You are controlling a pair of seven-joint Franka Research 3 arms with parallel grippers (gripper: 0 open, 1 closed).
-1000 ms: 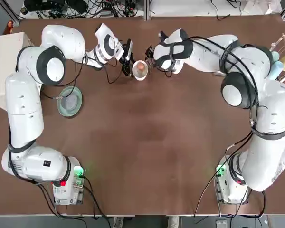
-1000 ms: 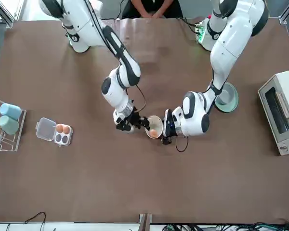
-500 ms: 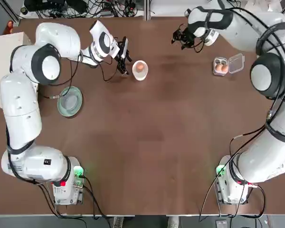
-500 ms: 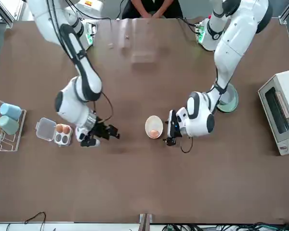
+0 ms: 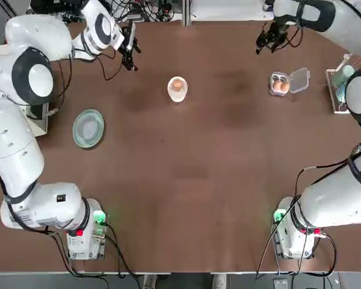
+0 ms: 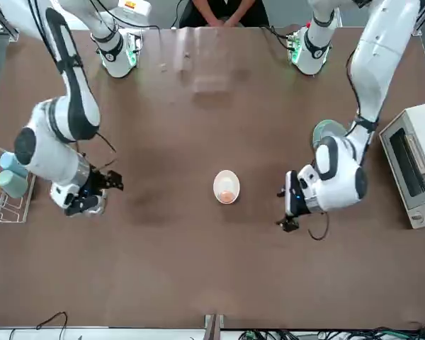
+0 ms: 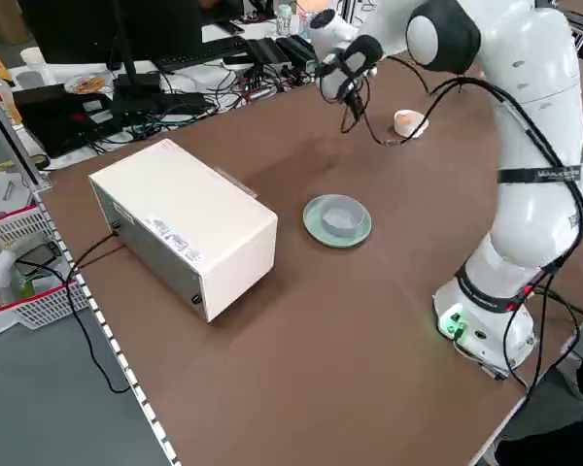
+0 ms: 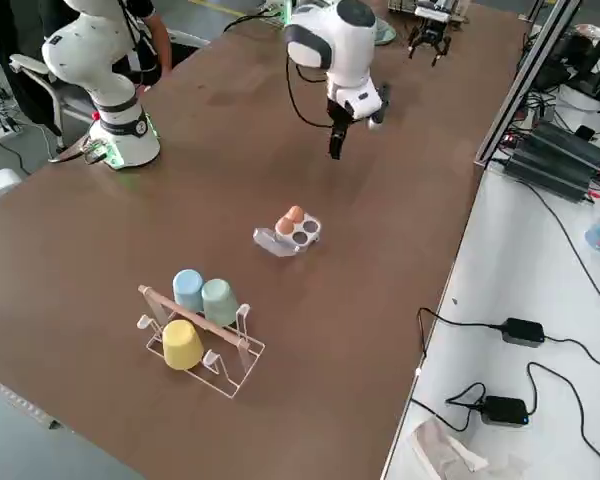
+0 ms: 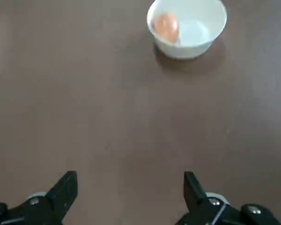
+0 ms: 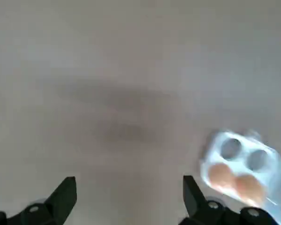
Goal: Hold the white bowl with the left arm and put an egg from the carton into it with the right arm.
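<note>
The white bowl (image 5: 177,90) stands alone near the table's far middle with one tan egg (image 5: 177,85) inside it; the left wrist view also shows the bowl (image 9: 192,33) and the egg (image 9: 166,27). My left gripper (image 5: 130,51) hovers open, well to the left of the bowl and beyond it. The clear carton (image 5: 287,82) lies at the far right with its lid open and two eggs (image 5: 281,87) in it. My right gripper (image 5: 268,39) hangs open beyond the carton, and the right wrist view shows the carton (image 10: 241,168) off to one side.
A pale-green glass dish (image 5: 88,127) sits at the left, near a white toaster oven (image 7: 189,223) at the table's left edge. A wire rack with cups (image 8: 205,320) stands at the right edge. A person stands behind the table's near side in the front view.
Both grippers have pulled away from the bowl: the left one back and to the left, the right one to the far right past the carton. The egg stays in the bowl.
</note>
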